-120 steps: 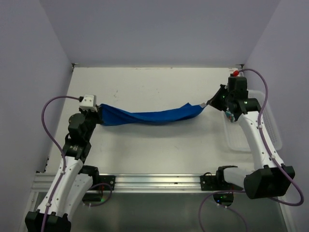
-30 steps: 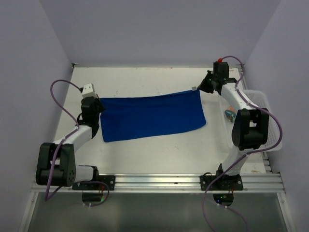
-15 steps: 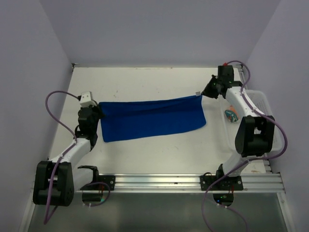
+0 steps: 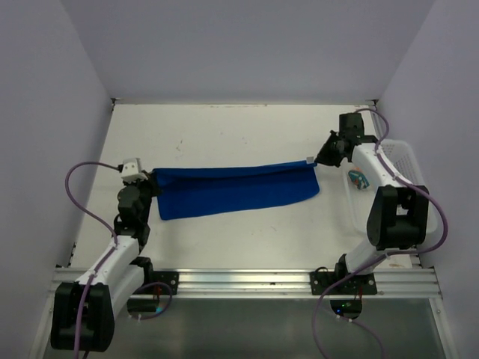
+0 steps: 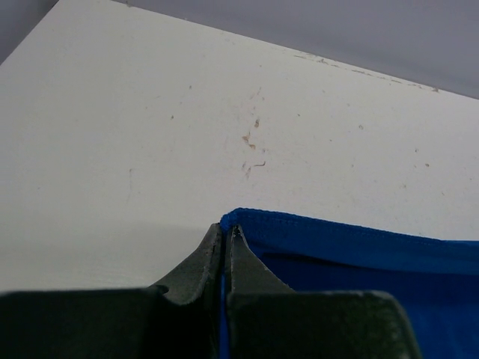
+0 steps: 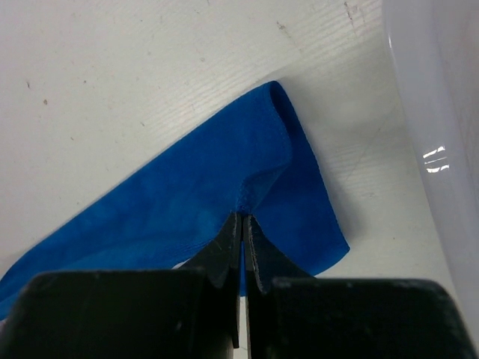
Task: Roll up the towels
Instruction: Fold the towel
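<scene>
Left claw (image 5: 224,235): its fingers are pressed together on the far-left corner of the blue towel (image 4: 236,191). You can see the stitched hem pinched right at the tips, near the left edge of the table (image 4: 224,127).
Right claw (image 6: 242,221): closed tight on the towel's far-right corner, with the cloth bunching into a small ridge at the tips.
Blue towel position: it lies as a long band across the middle of the table, running left to right, with the right end a little nearer the far edge.
Towel far edge: it runs almost straight between your two claws. A darker strip lies along it, and I cannot tell whether that is a fold or a shadow.
Towel near edge: it rests flat on the table, and its right end is rounded.
Basket (image 6: 441,90): white, on the right edge of the table, just beside the right claw.
Patterned towel (image 4: 359,179): only a small orange and grey-blue patch shows inside the basket.
Room, far side: a wide stretch of table runs up to the far edge.
Room, near side: a narrower strip lies between the towel and the near edge.
Room, right: a small gap before the basket wall.
</scene>
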